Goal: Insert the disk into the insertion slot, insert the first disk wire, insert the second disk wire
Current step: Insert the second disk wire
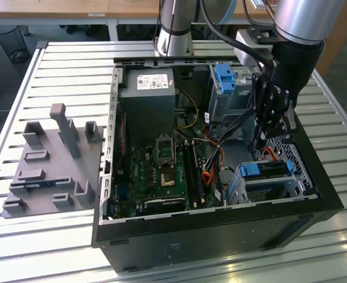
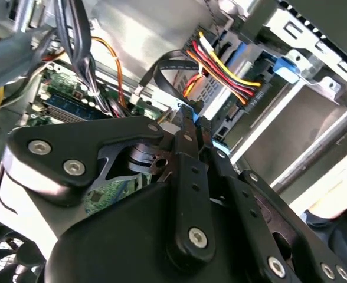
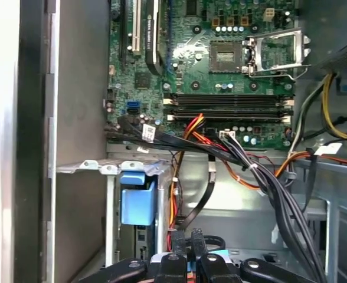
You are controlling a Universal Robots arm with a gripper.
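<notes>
One disk (image 1: 267, 169) seated in insertion slot (image 1: 268, 187); tool (image 3: 187, 247) pinched together on blue-tipped connector, wire step underway, needing fine alignment.

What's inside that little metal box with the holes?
The insertion slot has the disk inside, its blue carrier showing at the top. The metal walls cover the rest of the disk, so what lies under it stays hidden.

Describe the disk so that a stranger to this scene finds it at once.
Look inside the open black computer case, at its front corner on the exterior view's right. There a low silver metal bay holds the disk. Its bright blue carrier lies flat, unlike the upright blue clip on the taller cage.
</notes>
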